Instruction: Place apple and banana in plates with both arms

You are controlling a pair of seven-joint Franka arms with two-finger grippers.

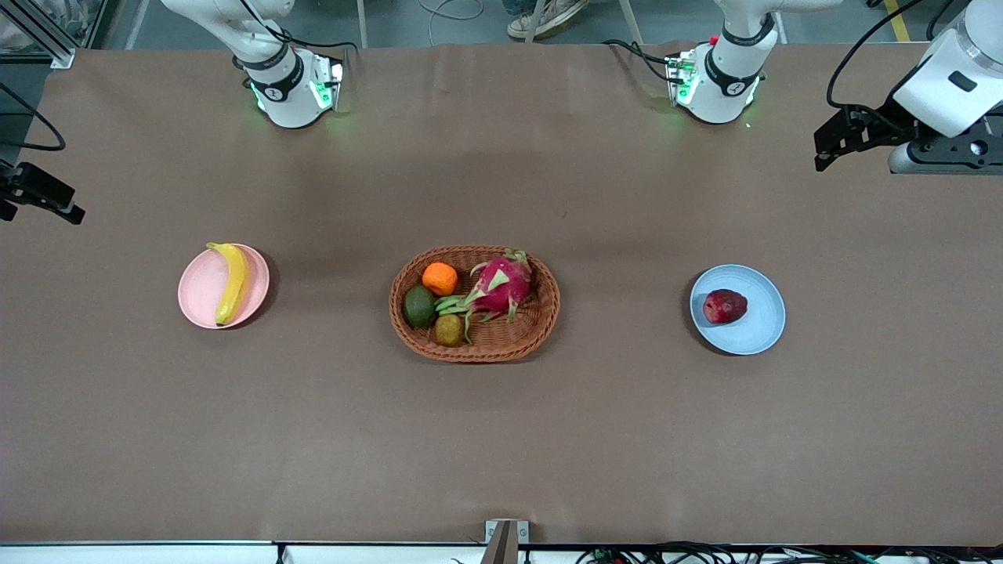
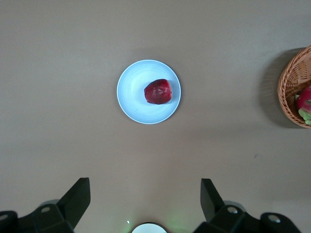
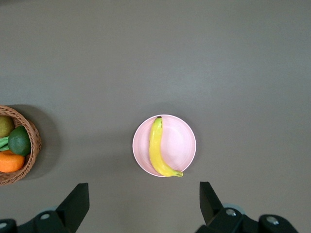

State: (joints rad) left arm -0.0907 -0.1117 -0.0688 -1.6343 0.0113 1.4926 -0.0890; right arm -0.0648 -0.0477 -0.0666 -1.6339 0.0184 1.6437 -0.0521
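The dark red apple point(image 1: 724, 306) lies on the pale blue plate point(image 1: 760, 333) toward the left arm's end of the table; the left wrist view shows the apple point(image 2: 158, 91) on the plate point(image 2: 131, 92) too. The yellow banana point(image 1: 231, 283) lies on the pale pink plate point(image 1: 197, 294) toward the right arm's end; the right wrist view shows the banana point(image 3: 158, 153) on that plate point(image 3: 182, 143). My left gripper point(image 1: 823, 153) is open and empty, high over the table's end, away from the blue plate; its fingers point(image 2: 77, 196) stand wide apart. My right gripper point(image 1: 47, 200) is open and empty at the view's edge, its fingers point(image 3: 77, 199) wide apart.
An oval brown wicker basket point(image 1: 541, 325) stands mid-table between the plates, holding a pink dragon fruit point(image 1: 501, 286), an orange point(image 1: 439, 278), a green avocado point(image 1: 419, 306) and a brownish kiwi point(image 1: 449, 330). Brown cloth covers the table.
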